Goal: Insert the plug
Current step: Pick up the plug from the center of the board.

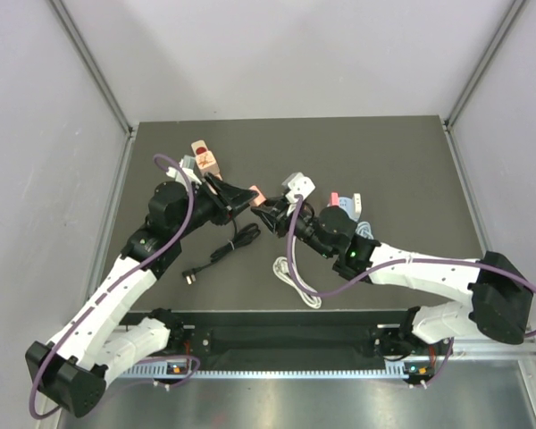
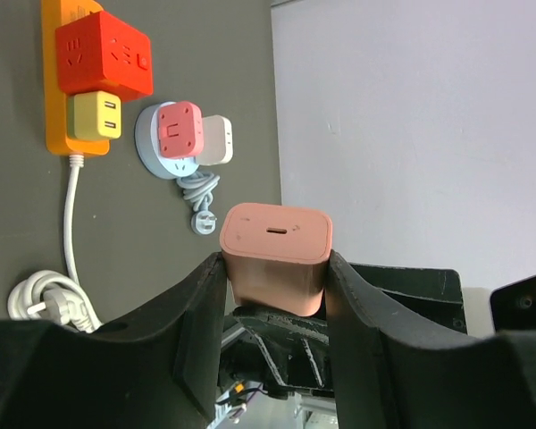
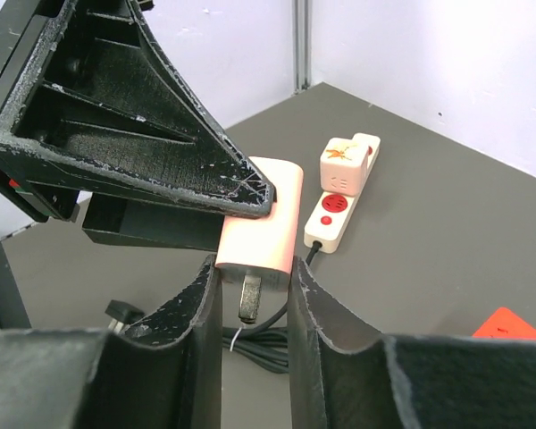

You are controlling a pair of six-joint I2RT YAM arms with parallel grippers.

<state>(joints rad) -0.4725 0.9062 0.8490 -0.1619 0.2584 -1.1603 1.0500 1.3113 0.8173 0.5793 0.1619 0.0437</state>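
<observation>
Oddly, left gripper (image 2: 275,264) and right gripper (image 3: 255,268) both clamp a pink charger (image 2: 275,255). The plug (image 2: 103,55) is that pink charger, held between them. It looks rigid, light and slick; pinch its flat sides.

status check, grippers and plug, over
Left gripper and right gripper both shut on salmon-pink plastic charger block, the plug. Bright red plastic cube on orange power strip, untouched. No blocker seen.
</observation>
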